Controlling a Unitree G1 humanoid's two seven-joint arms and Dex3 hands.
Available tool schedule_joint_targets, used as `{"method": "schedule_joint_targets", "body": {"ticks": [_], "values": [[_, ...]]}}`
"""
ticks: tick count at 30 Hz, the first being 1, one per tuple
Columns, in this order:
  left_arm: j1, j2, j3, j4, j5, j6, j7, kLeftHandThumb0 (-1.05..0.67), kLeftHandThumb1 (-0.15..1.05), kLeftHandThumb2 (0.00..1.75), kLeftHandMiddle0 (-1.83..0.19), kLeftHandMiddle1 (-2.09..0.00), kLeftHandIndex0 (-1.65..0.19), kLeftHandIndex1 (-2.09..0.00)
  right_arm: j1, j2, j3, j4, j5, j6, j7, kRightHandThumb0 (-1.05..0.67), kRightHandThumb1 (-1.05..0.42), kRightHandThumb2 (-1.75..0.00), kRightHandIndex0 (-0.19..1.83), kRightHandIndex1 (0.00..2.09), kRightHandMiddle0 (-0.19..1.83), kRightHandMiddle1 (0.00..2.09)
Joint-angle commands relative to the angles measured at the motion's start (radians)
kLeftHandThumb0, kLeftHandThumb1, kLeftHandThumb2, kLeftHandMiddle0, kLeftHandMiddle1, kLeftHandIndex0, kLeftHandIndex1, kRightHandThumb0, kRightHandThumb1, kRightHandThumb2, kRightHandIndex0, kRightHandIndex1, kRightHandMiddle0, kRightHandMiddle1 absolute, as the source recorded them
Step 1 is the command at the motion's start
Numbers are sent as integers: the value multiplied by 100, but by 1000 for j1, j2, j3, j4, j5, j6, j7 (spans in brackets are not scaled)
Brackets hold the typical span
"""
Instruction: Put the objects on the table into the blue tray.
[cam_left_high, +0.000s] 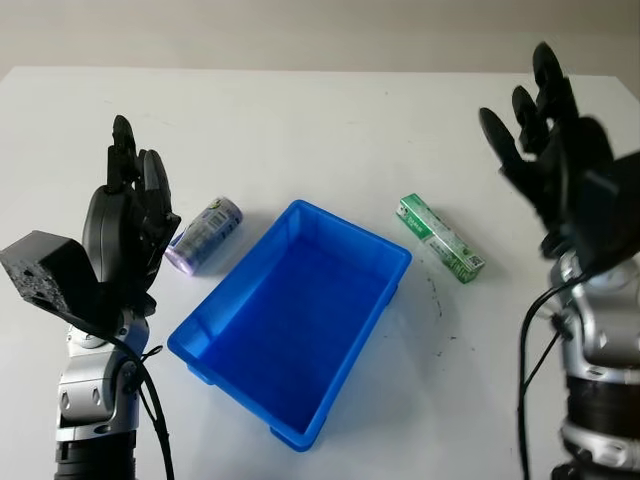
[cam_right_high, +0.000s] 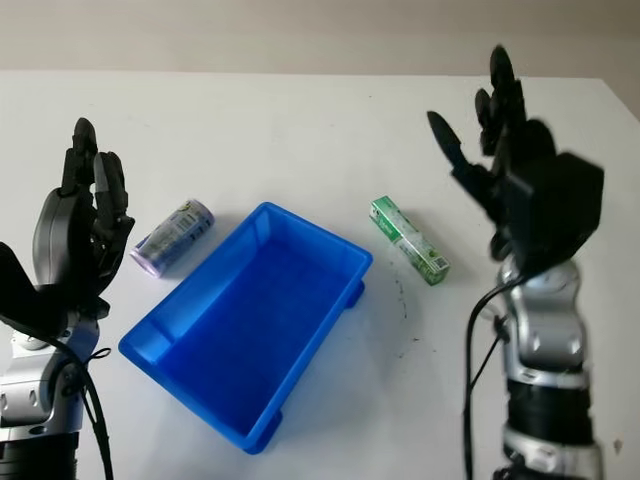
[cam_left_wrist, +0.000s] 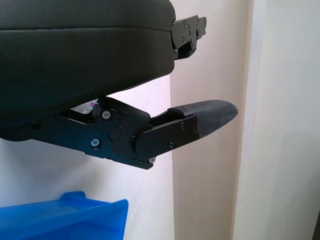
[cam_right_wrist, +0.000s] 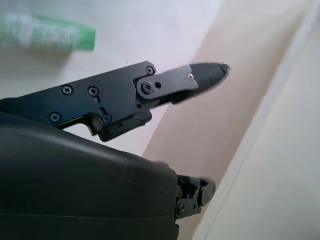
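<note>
Left hand (cam_left_high: 130, 215) raised at frame left, open, holding nothing. Purple can (cam_left_high: 204, 235) lies just beside it on the white counter (cam_left_high: 300, 120). Blue tray (cam_left_high: 292, 316) centre. Green box (cam_left_high: 440, 238) right of tray. Right hand (cam_left_high: 550, 150) upper right, open, holding nothing.

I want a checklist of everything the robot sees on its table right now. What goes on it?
Surface: white table, a few small dark specks near the green box.
Job's things: blue tray in the middle, nothing in it; purple can lying on its side beside the tray, on the left hand's side; green box lying flat on the other side of the tray.
Clutter: nothing seen.
Hands: left hand open, raised next to the purple can; right hand open, raised beyond the green box.
Cables: black cables run along both forearms.
Surroundings: beige wall behind the table.
</note>
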Motion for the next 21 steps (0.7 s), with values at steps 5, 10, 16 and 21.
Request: {"method": "schedule_joint_targets", "body": {"ticks": [5,10,16,21], "values": [[-21,7,-1,18,5,-23,-8,-71,105,70,19,0,19,0,-70,-177,79,100,-137,-67,106,-59,-81,-5,36,38,25,39],[-28,7,-5,26,6,-23,-6,-71,105,71,19,0,19,0,-102,-267,166,115,-261,-38,203,-67,-85,-6,46,27,39,20],[-34,3,-8,27,0,-19,-12,-70,105,72,19,0,19,0,-63,-271,292,85,-446,-11,239,-71,-90,-6,44,20,38,11],[-31,4,-3,24,2,-20,-8,-70,105,70,19,0,19,0,-47,-228,370,121,-521,-22,230,-69,-94,-7,40,18,33,7]]}}
